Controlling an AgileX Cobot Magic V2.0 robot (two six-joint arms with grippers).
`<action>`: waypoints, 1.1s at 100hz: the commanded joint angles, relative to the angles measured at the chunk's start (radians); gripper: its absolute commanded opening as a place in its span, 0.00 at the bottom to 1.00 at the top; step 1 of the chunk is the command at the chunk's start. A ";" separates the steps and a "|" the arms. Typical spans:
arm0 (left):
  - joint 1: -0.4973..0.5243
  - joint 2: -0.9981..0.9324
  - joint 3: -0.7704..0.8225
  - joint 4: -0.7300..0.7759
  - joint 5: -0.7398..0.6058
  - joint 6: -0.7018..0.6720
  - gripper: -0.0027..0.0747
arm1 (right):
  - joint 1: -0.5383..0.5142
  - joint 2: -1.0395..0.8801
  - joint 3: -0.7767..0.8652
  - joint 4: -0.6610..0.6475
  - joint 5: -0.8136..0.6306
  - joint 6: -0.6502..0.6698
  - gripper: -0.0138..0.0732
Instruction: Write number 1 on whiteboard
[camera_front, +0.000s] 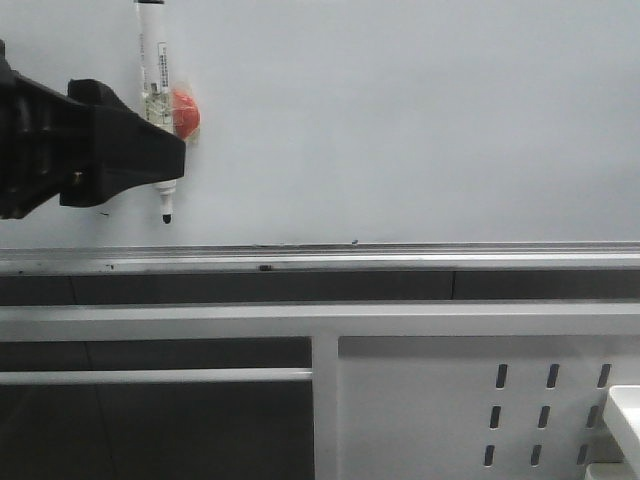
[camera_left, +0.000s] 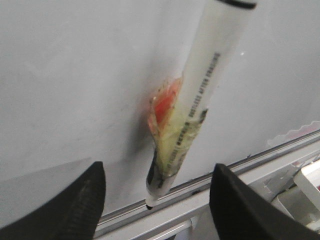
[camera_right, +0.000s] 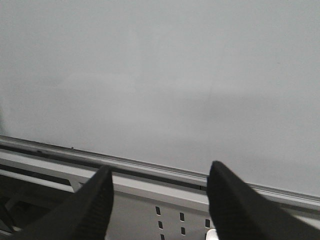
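The whiteboard (camera_front: 400, 120) fills the upper part of the front view, pale grey and glossy. No stroke of the number 1 shows on it. A white marker pen (camera_front: 152, 50) hangs near-upright against the board at the left, black tip (camera_front: 167, 214) down, with a red blob (camera_front: 186, 112) under clear tape at its side. My left gripper (camera_front: 150, 155) is at the pen's lower half. In the left wrist view it (camera_left: 159, 170) is open, the pen (camera_left: 200, 95) between the fingers and clear of both. My right gripper (camera_right: 160, 167) is open and empty, facing the board's (camera_right: 160, 75) lower edge.
A silver metal strip (camera_front: 400, 250) runs along the board's lower edge. Below it are a white frame bar (camera_front: 300, 320) and a white panel with slotted holes (camera_front: 450, 400). A white object (camera_front: 628, 412) pokes in at the bottom right corner.
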 joint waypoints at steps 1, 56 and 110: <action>-0.008 -0.009 -0.028 -0.009 -0.102 -0.011 0.58 | -0.004 0.016 -0.036 -0.007 -0.075 -0.010 0.59; -0.008 0.006 -0.030 -0.084 -0.127 -0.015 0.44 | -0.004 0.016 -0.036 -0.005 -0.075 -0.010 0.59; -0.008 0.006 -0.067 -0.047 -0.063 -0.021 0.44 | -0.004 0.016 -0.036 -0.005 -0.075 -0.010 0.59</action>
